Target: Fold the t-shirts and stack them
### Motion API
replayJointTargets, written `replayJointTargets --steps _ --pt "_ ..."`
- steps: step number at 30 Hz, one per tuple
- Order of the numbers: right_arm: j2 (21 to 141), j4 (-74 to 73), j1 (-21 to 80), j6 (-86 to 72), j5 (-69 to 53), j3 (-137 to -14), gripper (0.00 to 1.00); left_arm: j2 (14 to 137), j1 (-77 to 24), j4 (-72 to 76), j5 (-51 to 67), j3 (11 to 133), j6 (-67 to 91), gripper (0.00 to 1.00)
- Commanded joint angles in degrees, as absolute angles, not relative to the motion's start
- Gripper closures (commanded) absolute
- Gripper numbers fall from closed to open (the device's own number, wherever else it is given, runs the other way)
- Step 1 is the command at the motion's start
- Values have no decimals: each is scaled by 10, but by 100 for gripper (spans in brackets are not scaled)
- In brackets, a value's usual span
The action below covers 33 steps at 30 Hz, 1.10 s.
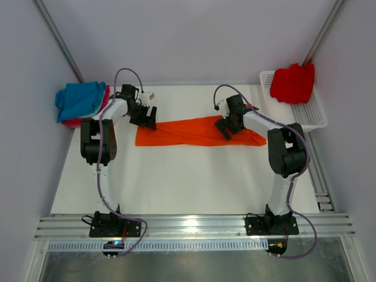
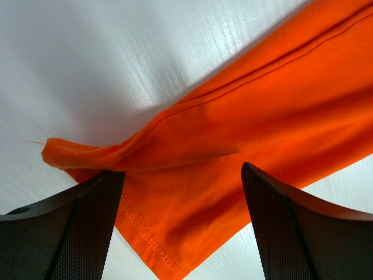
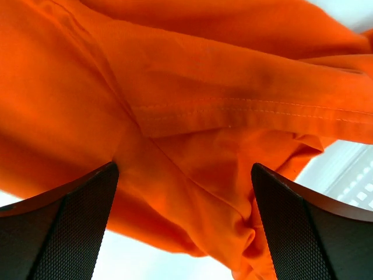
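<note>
A bright orange t-shirt [image 1: 194,132] lies folded into a long strip across the middle of the white table [image 1: 176,182]. My left gripper [image 1: 147,117] hovers over the strip's left end, open; in its wrist view a hemmed corner of the orange shirt [image 2: 192,192] lies between the wide black fingers [image 2: 76,227]. My right gripper [image 1: 226,126] stands open over the strip's right part, with bunched orange cloth [image 3: 198,175] below and between its fingers [image 3: 303,233]. Neither gripper pinches the cloth. A red t-shirt [image 1: 292,82] sits in the basket. A blue t-shirt [image 1: 79,100] lies on a pink one [image 1: 73,122] at the far left.
The white mesh basket [image 1: 308,111] stands at the back right corner by the table edge. Grey walls and slanted metal posts close the back. A metal rail [image 1: 194,226] carries both arm bases along the near edge.
</note>
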<state>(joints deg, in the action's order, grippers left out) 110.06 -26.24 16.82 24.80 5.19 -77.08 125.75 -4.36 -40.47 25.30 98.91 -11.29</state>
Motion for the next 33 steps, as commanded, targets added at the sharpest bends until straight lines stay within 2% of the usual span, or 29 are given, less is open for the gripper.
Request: replayJointTargets --steps 1,5,14,25,33 --pt "1120 -245 171 233 86 -800 1 1254 -47 -403 206 980 -141 17" --pt "1137 -218 171 229 148 -794 1 1224 -47 -417 163 935 -166 17" --pt "1136 -211 171 223 188 -782 1 1138 -47 -431 91 824 -196 18" --pt "1099 -191 171 225 172 -712 1 1085 -55 -506 85 776 -224 18" --pt "1108 -138 171 237 227 -715 1 1031 -64 -519 77 737 -244 16"
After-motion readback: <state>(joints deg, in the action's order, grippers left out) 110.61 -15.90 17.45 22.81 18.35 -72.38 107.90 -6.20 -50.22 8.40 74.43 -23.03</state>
